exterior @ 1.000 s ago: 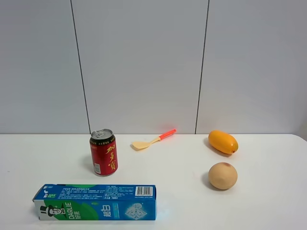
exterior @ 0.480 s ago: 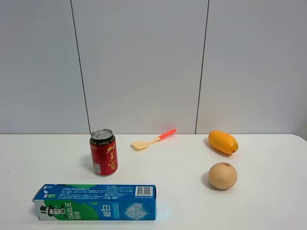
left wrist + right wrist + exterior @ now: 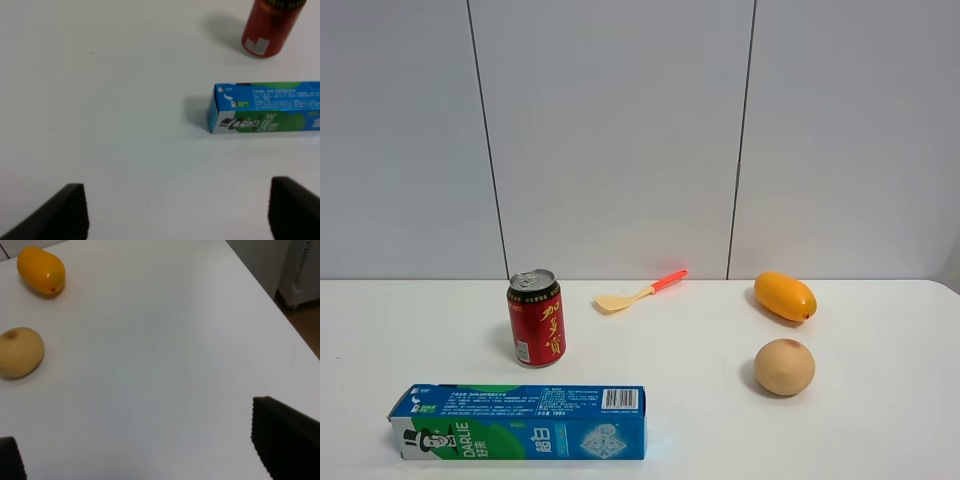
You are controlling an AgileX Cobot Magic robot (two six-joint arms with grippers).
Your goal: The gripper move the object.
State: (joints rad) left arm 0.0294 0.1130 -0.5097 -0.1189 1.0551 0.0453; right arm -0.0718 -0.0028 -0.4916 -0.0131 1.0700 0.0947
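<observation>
The blue-and-green DARLIE toothpaste box [image 3: 520,421] lies flat near the table's front left, long side across. In the left wrist view the box [image 3: 265,107] lies ahead of my left gripper [image 3: 177,220] and off to one side. That gripper is open and empty, with its black fingertips [image 3: 65,212] wide apart above bare table. My right gripper [image 3: 145,455] is also open and empty, with one fingertip [image 3: 285,437] near the table's right edge. Neither gripper shows in the exterior view.
A red drink can [image 3: 536,318] stands just behind the box. A yellow spatula with a red handle [image 3: 640,292] lies at the back. An orange mango [image 3: 785,296] and a round tan fruit [image 3: 785,367] sit on the right. The table's right edge [image 3: 270,295] drops to the floor.
</observation>
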